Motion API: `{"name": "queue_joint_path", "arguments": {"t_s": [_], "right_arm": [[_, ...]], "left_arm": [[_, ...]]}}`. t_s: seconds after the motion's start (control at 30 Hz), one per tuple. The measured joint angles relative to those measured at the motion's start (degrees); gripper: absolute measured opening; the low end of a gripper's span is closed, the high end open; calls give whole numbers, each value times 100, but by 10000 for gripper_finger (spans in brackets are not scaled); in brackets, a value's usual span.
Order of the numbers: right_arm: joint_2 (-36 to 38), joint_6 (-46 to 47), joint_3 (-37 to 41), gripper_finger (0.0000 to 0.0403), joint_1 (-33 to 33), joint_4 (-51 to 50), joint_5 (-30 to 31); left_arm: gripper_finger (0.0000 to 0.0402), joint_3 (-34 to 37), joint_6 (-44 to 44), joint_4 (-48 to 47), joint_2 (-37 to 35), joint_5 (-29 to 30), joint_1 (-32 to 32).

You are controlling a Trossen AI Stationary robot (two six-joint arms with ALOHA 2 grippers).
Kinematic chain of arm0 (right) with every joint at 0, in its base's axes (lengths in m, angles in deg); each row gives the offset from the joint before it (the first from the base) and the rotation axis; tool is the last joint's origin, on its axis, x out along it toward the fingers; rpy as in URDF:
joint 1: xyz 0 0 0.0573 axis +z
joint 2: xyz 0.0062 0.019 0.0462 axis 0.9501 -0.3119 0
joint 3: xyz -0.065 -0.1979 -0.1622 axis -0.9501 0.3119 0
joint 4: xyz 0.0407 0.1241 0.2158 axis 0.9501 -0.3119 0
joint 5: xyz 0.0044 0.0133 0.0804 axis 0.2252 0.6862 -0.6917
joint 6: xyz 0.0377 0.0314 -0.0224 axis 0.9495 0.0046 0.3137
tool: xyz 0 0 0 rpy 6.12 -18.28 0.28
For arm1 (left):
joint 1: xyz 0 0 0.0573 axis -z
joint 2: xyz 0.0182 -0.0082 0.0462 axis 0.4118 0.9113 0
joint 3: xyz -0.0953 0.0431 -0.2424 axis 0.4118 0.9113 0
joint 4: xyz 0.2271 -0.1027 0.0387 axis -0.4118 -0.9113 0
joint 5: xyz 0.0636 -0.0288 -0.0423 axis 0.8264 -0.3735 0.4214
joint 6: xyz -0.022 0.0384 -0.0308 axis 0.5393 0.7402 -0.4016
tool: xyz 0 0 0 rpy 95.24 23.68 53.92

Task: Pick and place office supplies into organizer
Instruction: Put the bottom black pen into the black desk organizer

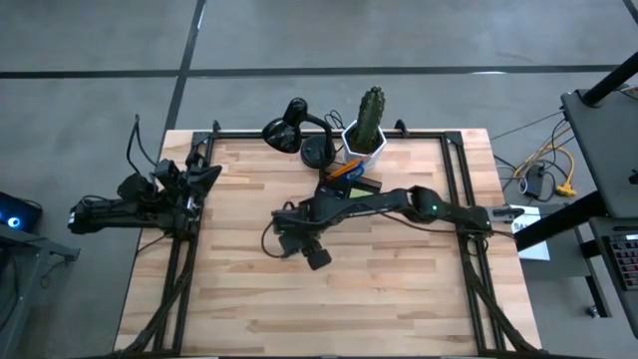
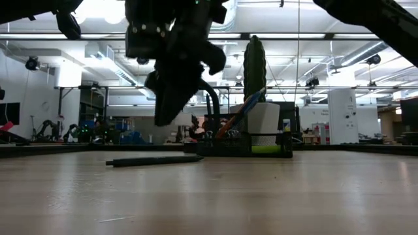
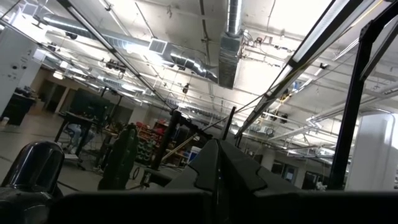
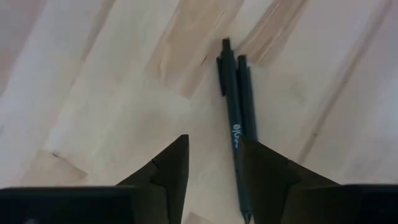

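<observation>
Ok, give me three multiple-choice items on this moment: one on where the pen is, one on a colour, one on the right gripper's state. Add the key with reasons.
1. Where does the dark pen lie?
A. Flat on the wooden table
B. Inside the organizer
C. Held in the left gripper

2. What colour is the pot that holds the cactus?
A. Red
B. White
C. Blue

3. How do the right gripper's fingers stand?
A. Shut tight on the pen
B. Clamped on the organizer
C. Apart, above the table, nothing between them

Key:
1 A, the low view shows the pen lying on the boards, in front of the organizer.
2 B, the pot is white in the high view.
3 C, the right wrist view shows bare wood between the fingers, the pen just beside one.
</observation>
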Motion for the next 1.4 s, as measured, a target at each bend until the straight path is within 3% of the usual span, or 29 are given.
{"name": "queue_joint_path", "arguments": {"t_s": [0.8, 1.4], "right_arm": [[-133, -702, 570, 115, -186, 320, 127], [-131, -625, 896, 111, -225, 445, 109]], "left_arm": [[0, -1, 0, -2, 0, 0, 1], [0, 0, 2, 0, 0, 0, 2]]}}
